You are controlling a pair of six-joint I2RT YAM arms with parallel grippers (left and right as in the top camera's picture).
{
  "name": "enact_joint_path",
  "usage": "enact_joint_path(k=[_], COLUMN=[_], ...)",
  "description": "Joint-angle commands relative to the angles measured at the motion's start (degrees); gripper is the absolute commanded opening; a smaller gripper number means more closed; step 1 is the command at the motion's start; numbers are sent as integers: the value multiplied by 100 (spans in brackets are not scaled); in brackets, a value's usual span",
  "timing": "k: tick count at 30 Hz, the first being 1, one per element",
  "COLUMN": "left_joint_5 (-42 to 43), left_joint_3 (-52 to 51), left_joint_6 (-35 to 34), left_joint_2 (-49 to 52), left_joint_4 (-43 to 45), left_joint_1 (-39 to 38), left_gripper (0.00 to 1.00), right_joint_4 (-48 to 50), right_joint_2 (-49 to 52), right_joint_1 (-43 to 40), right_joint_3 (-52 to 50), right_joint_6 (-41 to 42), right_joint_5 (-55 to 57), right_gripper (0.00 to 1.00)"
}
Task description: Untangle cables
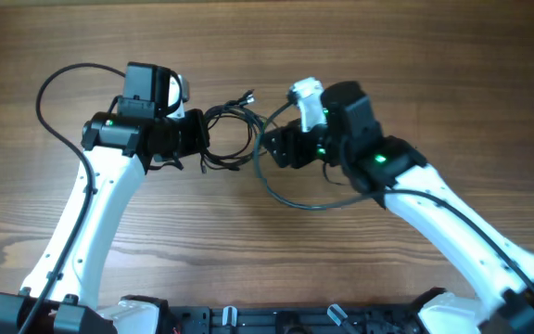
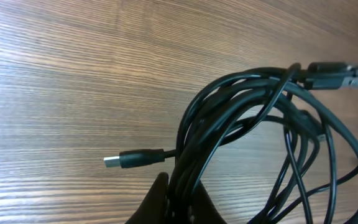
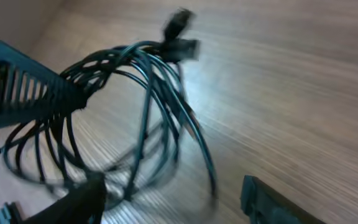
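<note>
A tangle of thin dark green-black cables [image 1: 230,130] hangs in loops above the wooden table between my two grippers, with plug ends sticking out at its top right. My left gripper [image 1: 196,139] is shut on a bundle of the loops at the tangle's left side; its wrist view shows several strands [image 2: 229,124] pinched between the fingers [image 2: 180,198] and a plug [image 2: 132,159] hanging in the air beside them. My right gripper [image 1: 274,141] is open at the tangle's right side. In its blurred wrist view the loops [image 3: 142,106] hang between and ahead of its fingers [image 3: 173,199].
The right arm's own cable curves out below the right gripper. Thick black arm cables [image 1: 58,111] arc left of the left arm. The arm bases stand along the front edge [image 1: 267,320].
</note>
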Motion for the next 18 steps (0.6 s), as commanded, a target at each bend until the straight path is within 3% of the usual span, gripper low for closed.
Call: enact_joint_path(k=[1, 4, 9, 10, 12, 18], left_joint_5=[136, 136, 136, 111, -35, -566], left_joint_3=[55, 55, 55, 55, 55, 55], left_joint_6=[-46, -46, -46, -44, -42, -46], left_joint_2=[-138, -136, -127, -127, -127, -127], left_joint_4=[46, 81, 68, 44, -17, -164], left_joint_1=[-186, -262, -323, -323, -323, -321], left_gripper=[4, 4, 4, 4, 16, 18], right_joint_4=[280, 339, 249, 153, -236, -1309], right_joint_2=[411, 511, 509, 509, 509, 509], right_joint_1=[61, 61, 59, 59, 15, -181], right_joint_3=[68, 68, 68, 68, 68, 68], right_joint_6=[179, 199, 205, 273, 573, 1095], right_joint_5=[-579, -658, -382, -107, 787, 2304], right_gripper=[69, 60, 4, 4, 4, 4])
